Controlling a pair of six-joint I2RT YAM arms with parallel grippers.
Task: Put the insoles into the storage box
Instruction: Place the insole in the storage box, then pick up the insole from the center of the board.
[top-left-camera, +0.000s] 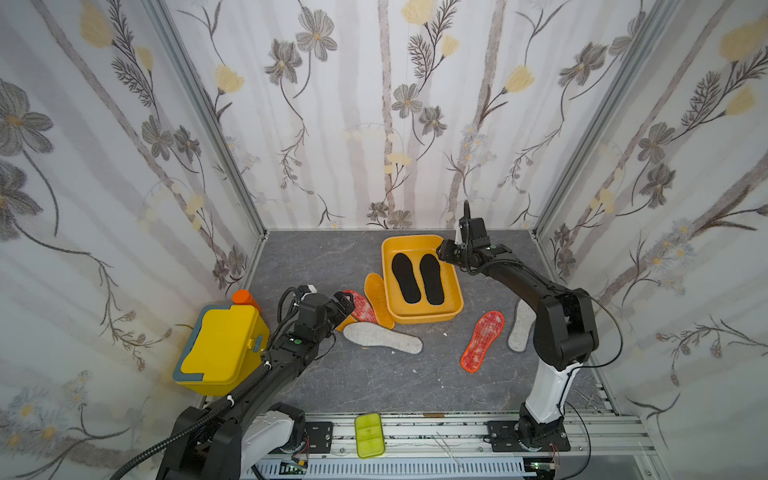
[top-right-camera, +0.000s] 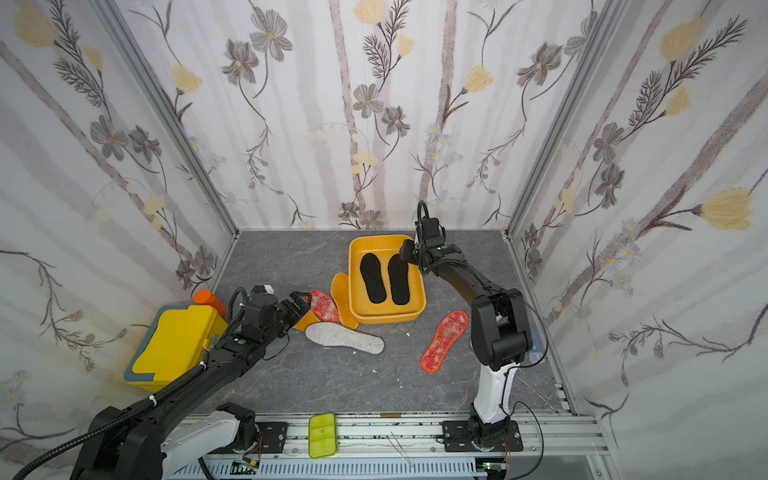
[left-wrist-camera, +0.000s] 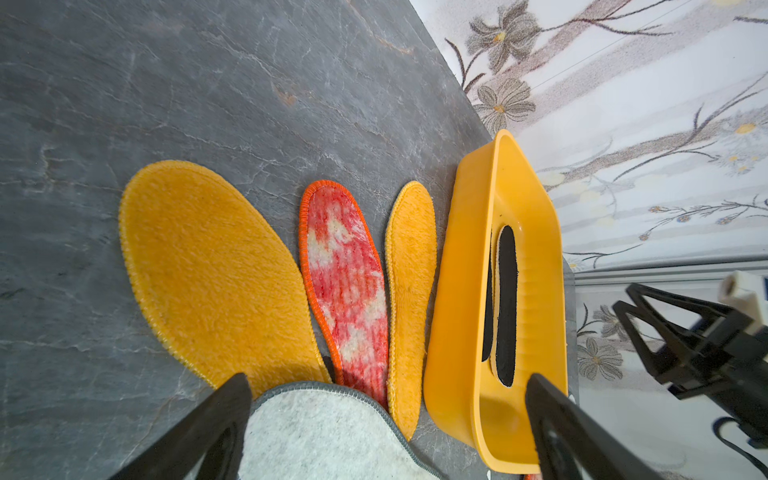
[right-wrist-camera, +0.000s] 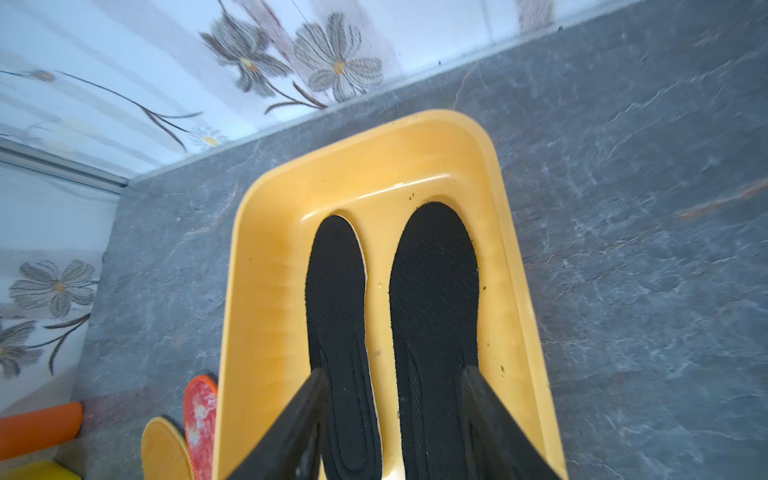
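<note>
grey tabletop (top-left-camera: 374, 382); black insoles (right-wrist-camera: 434, 291) in storage box (right-wrist-camera: 266, 291) under parted, apparently empty right hand (right-wrist-camera: 395, 374).

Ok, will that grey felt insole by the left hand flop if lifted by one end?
Probably: the grey felt insole looks thin and lies flat, so likely droops. Its fuzzy surface should resist slipping. It overlaps an orange-yellow insole, which might drag along.

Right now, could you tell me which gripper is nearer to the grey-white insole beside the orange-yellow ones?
Left. The left gripper hangs by the end of that grey-white insole, jaws open; the right gripper is farther off, above the far end of the storage box.
</note>
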